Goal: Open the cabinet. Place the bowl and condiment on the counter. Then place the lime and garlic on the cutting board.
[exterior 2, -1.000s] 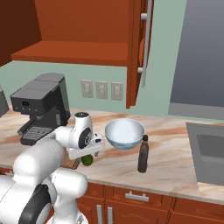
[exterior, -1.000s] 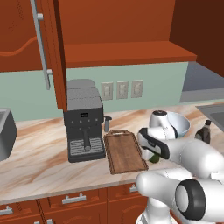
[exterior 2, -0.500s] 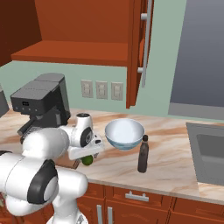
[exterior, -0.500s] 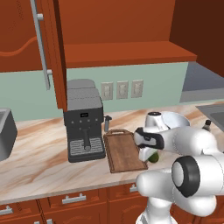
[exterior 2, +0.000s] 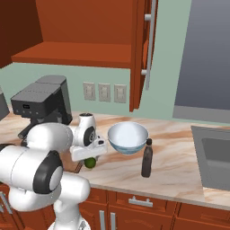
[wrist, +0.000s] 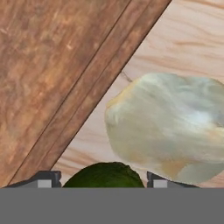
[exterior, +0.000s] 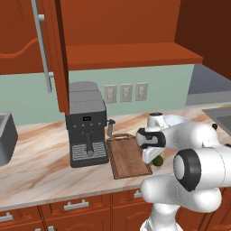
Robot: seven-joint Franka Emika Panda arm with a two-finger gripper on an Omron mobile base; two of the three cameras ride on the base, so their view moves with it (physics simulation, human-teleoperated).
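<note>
The small dark green lime (wrist: 104, 175) is seen between the two dark finger tips of the claw (wrist: 103, 179), which stand close at either side of it and hold it. The lime (exterior: 158, 160) is held just above the long beige marble-veined bench (exterior: 40, 173), just beside the right edge of the dark brown rectangular wooden cutting board (exterior: 127, 154), not on it. In the hand view the raised rim of the board (wrist: 52, 70) runs diagonally, with a narrow strip of bare bench between it and the whitish, green-tinged garlic bulb (wrist: 170, 127), which lies just beyond the lime.

The wide glossy pale blue bowl (exterior 2: 128, 136) rests on the bench near the claw (exterior 2: 90, 157), and the small dark brown syrup bottle with black cap (exterior 2: 147, 158) stands upright just beside it. Open bench is left between bottle and sink (exterior 2: 215, 161).

The reddish-brown upper cabinet (exterior: 126, 31) stands open, its door (exterior: 56, 54) swung out above the black coffee machine (exterior: 86, 124), which sits just left of the board. No writing can be read.
</note>
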